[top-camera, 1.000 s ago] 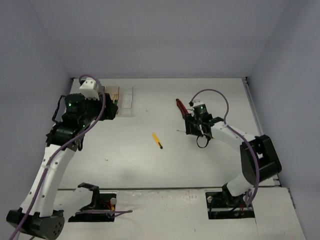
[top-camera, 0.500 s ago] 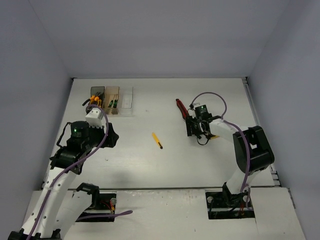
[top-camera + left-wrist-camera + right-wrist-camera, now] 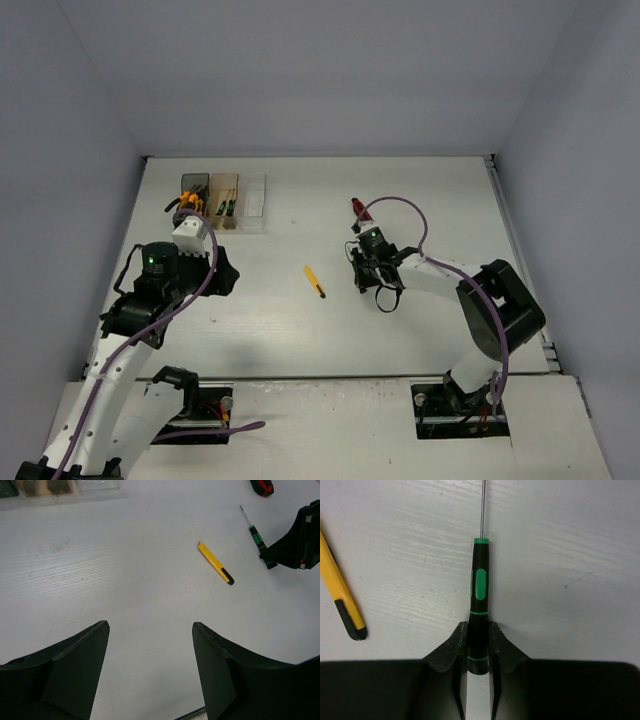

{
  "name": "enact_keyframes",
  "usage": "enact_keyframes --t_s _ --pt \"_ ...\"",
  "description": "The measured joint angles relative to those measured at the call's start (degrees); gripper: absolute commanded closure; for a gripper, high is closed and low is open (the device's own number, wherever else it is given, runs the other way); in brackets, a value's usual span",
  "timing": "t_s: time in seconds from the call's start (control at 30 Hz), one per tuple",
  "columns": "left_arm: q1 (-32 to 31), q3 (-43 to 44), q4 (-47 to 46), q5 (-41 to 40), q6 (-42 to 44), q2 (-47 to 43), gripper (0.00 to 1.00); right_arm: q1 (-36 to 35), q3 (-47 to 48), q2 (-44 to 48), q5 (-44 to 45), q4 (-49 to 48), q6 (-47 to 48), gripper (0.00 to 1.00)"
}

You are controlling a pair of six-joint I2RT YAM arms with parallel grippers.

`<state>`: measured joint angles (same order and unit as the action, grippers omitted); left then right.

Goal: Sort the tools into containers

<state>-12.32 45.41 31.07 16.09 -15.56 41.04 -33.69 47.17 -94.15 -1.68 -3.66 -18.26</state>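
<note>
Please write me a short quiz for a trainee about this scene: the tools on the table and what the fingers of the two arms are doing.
1. True or false: the right fingers are closed on the black-and-green screwdriver.
2. Which tool lies on the table between the two arms? A. a hammer B. the yellow utility knife C. a wrench
3. Fill in: the left fingers stand ____ and hold nothing.
Key: 1 true; 2 B; 3 open.
</note>
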Motion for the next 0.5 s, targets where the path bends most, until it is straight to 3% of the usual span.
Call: enact_keyframes --t_s 0.3,0.5 --pt "-3.82 -2.16 -4.59 4.07 -11.08 0.71 0.36 -9.82 1.62 0.47 2.82 1.73 -4.42 1.00" --pt "-11.95 -4.40 -14.82 1.76 -21.13 1.18 0.35 -14.33 1.75 10.04 1.72 -2.95 -7.44 1.00"
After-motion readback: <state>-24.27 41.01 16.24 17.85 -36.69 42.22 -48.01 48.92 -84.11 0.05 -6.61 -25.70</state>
